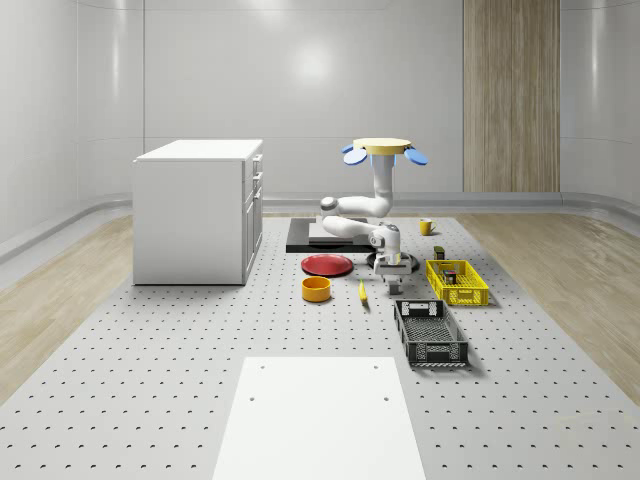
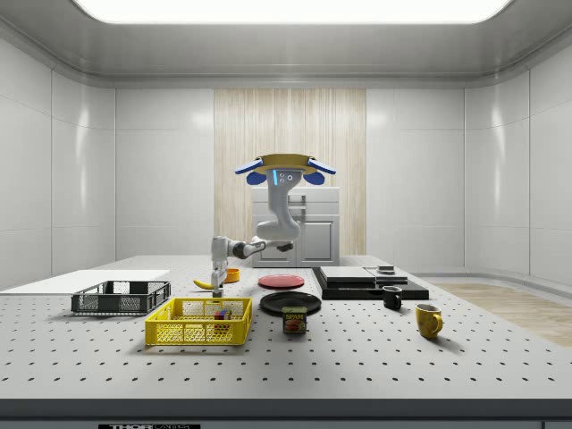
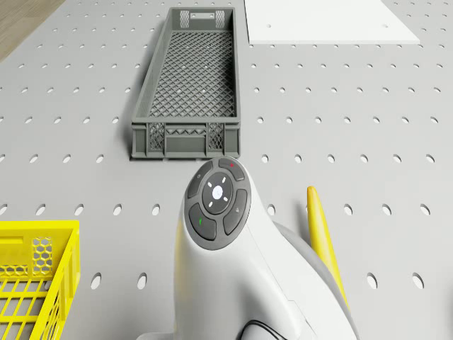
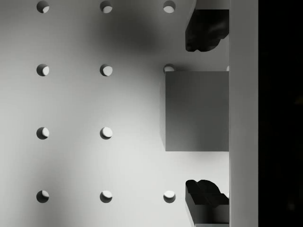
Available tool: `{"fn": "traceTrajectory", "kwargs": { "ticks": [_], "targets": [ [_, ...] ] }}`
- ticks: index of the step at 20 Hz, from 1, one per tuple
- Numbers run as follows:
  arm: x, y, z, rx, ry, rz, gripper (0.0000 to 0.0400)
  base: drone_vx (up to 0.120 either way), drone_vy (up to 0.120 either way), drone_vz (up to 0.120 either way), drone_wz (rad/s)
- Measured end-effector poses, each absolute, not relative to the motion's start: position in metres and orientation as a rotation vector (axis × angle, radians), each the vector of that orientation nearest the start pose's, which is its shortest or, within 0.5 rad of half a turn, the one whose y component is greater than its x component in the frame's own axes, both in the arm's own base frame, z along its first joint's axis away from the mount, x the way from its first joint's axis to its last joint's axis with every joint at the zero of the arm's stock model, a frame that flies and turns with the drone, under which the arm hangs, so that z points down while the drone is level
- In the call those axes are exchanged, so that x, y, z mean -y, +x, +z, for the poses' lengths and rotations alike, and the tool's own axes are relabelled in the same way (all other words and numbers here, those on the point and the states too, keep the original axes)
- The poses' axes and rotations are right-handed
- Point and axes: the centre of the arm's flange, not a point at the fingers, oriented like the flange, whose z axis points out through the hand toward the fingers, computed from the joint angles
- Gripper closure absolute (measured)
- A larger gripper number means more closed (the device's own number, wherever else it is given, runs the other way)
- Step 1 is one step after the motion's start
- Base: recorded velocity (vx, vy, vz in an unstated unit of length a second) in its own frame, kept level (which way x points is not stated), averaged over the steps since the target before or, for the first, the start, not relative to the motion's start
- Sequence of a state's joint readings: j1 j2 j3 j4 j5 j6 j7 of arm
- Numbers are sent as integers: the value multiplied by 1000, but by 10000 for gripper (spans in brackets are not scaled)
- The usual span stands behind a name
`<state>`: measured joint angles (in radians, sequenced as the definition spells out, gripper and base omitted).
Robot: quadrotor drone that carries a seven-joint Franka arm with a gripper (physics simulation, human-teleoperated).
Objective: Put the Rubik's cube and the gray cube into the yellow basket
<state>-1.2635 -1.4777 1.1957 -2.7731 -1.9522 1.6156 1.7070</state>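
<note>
Two dark jaws wide apart astride matte gray cube (image 4: 196, 111) on perforated table (image 4: 75, 161)

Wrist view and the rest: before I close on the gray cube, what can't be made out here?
- Gray cube, wrist view: one side is cut off by a pale vertical band; fingers stand apart on either side of it.
- Contact between fingers and cube: not settled.
- Yellow mesh basket, side view: contents too small to identify beyond a coloured block.
- Gripper, whole-scene view: cube beneath hidden by the white arm.
</note>
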Motion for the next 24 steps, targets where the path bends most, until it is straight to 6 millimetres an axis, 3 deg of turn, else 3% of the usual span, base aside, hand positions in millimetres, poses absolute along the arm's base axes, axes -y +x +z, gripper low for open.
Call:
{"fn": "traceTrajectory", "kwargs": {
  "ticks": [10, 22, 24],
  "targets": [
    [8, 326, 574, 2, 1, 786, 0, 0, 0, 0, 0],
    [11, 334, 580, 2, 1, 786, 0, 0, 0, 0, 0],
    [11, 334, 581, 2, 1, 786, 51, 0, 0, 0, 0]
  ]
}}
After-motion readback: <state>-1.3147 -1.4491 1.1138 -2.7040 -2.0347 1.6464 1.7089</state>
